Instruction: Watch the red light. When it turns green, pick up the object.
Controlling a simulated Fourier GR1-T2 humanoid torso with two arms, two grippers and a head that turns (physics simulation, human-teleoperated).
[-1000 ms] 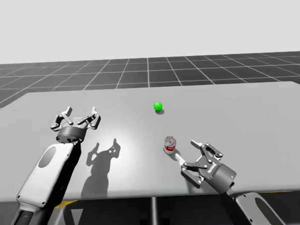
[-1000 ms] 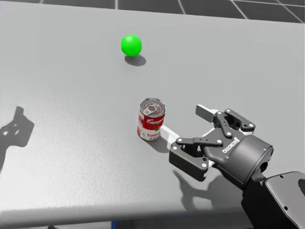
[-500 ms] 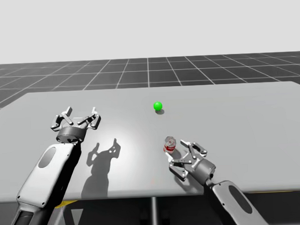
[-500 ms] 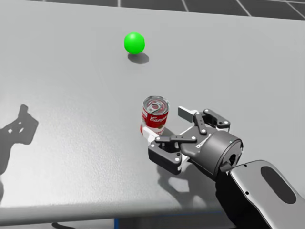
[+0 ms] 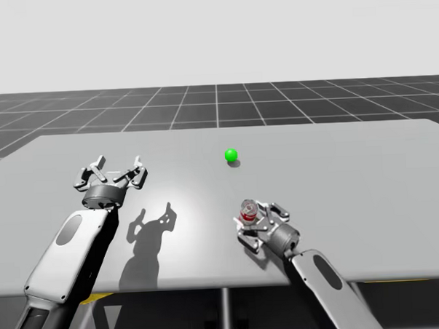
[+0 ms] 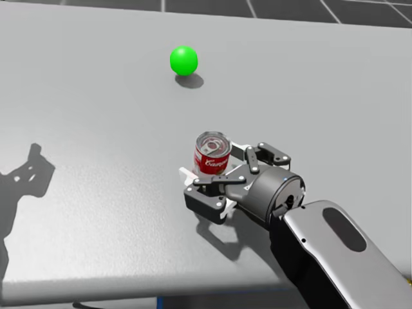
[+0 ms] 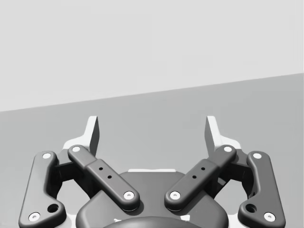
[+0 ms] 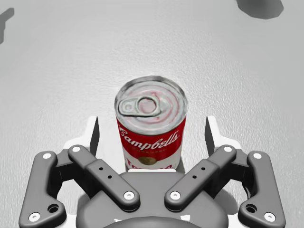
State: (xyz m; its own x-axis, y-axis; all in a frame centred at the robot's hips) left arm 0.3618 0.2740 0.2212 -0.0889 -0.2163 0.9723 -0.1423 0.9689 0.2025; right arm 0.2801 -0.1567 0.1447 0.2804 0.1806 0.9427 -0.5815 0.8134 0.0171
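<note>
A small red-and-white can (image 5: 248, 210) (image 6: 212, 154) stands upright on the grey table (image 5: 351, 166), its silver lid with a pull tab facing up. Behind it, a green ball light (image 5: 231, 155) (image 6: 183, 59) rests on the table. My right gripper (image 5: 252, 218) (image 6: 214, 165) (image 8: 151, 133) is open around the can, which stands between the two fingers (image 8: 92, 135) with a gap on each side. At the left of the table my left gripper (image 5: 110, 171) (image 7: 152, 133) hovers open, holding nothing.
The table's front edge (image 6: 129, 280) runs close beneath my right forearm (image 6: 328, 251). Shadows of my left arm (image 5: 146, 233) lie on the bare grey surface between the two arms.
My right gripper has slid forward and leftward along the table until the can stands between its open fingers. My head has turned slightly. The left arm has stayed still.
</note>
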